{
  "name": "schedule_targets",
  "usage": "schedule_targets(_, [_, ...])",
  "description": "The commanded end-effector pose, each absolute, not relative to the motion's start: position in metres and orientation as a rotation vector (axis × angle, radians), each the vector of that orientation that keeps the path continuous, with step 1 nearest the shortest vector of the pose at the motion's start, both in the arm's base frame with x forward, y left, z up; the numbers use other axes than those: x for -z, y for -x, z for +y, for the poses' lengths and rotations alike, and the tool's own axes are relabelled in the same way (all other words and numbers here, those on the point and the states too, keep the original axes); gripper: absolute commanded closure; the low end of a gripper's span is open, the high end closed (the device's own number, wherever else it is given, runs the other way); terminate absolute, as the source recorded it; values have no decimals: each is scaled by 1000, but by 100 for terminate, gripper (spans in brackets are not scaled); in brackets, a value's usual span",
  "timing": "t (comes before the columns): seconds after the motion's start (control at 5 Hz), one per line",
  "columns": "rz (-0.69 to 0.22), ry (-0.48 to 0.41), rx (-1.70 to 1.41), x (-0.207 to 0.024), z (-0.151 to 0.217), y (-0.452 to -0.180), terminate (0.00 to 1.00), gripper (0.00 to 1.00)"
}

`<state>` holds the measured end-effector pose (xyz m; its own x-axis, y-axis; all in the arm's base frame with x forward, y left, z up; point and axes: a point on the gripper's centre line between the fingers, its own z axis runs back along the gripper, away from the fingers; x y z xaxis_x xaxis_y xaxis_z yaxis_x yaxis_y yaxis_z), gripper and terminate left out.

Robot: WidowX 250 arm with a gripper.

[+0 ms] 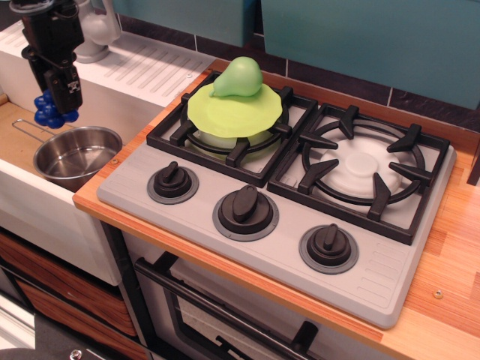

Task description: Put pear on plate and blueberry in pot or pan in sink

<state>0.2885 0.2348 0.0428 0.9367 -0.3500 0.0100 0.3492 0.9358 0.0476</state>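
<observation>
Because the blueberry (52,111) looks light, hard and glossy, it may slip; you hold it well, gripper (58,99) fingers closed across the cluster. Release it above the pot (76,156), just to its right and nearer.

Teal wall panels (360,37), dark tile strip (420,101), wooden counter (450,255).

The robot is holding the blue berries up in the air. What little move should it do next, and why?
Probably slide a bit right and toward the stove, then lower. The gripper is shut on the blueberry, which hangs above the pot's far-left rim rather than its middle. The pot looks empty in the sink, and the pear already sits on the plate.
</observation>
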Motion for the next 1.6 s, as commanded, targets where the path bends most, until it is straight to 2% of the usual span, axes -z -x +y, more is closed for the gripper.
schedule_targets(0.0, [-54, -75, 346, -68, 230, -298, 0, 0])
schedule_targets(0.4, [-11, -75, 331, -88, 219, -287, 0, 0])
schedule_targets(1.0, [87, -95, 315, -135, 209, -271, 0, 0])
schedule_targets(1.2, [85, -118, 330, -144, 203, -266, 0, 0])
schedule_targets(1.4, [45, -114, 344, -131, 195, -271, 0, 0])
